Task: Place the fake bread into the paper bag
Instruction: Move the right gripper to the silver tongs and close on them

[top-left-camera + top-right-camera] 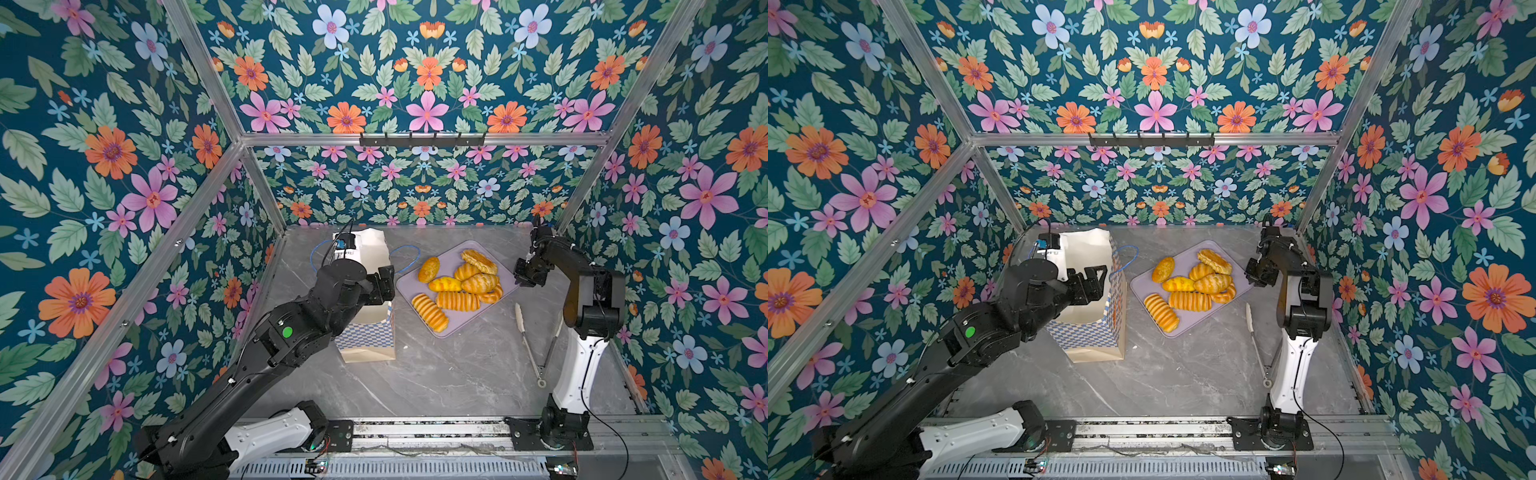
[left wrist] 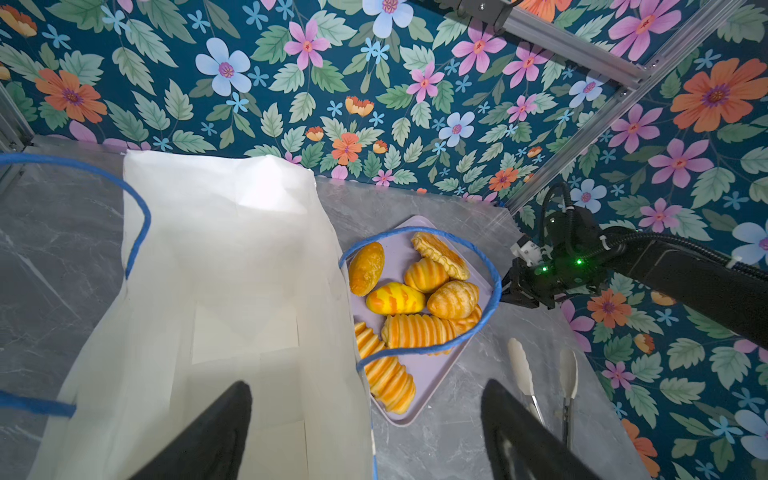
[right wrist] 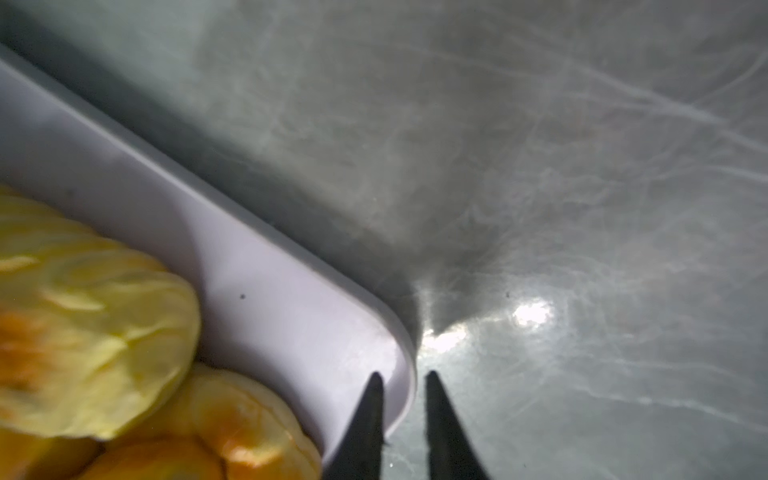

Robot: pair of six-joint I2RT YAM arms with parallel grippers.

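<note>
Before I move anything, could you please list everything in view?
bread: eight, golden-yellow to brown, on the tray
tray: one, lavender, right of the bag
bag: one, cream with blue checks, upright, left of centre
tongs: one pair, metal with white tips, on the table right of the tray
table: one, grey marble
hook rail: one, black, back wall
left gripper: one, black, open over the bag's tray-side edge
right gripper: one, black, jaws slightly apart astride a tray corner

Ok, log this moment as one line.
left gripper: open, astride wall of cream paper bag | right gripper: narrowly open, astride corner of lavender tray | glossy golden toy bread: on tray, none bagged
</note>
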